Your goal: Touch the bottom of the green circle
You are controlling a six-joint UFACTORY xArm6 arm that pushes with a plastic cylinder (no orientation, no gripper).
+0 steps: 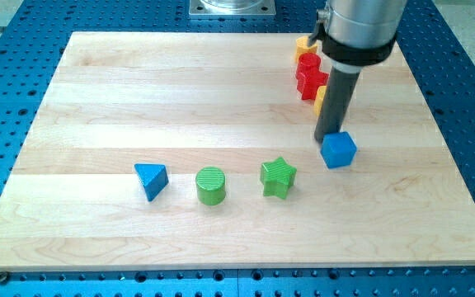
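Note:
The green circle (211, 185) is a short green cylinder on the wooden board (122, 99), left of centre toward the view's bottom. My tip (329, 138) is far to its right and a little higher in the view, right against the top left of a blue cube (338, 149). A green star (278, 176) lies between the green circle and the blue cube. A blue triangle (151, 179) lies just left of the green circle.
A cluster of red blocks (308, 74) and yellow blocks (305, 42) sits at the view's top right, partly hidden behind the rod. A blue perforated table (468, 124) surrounds the board.

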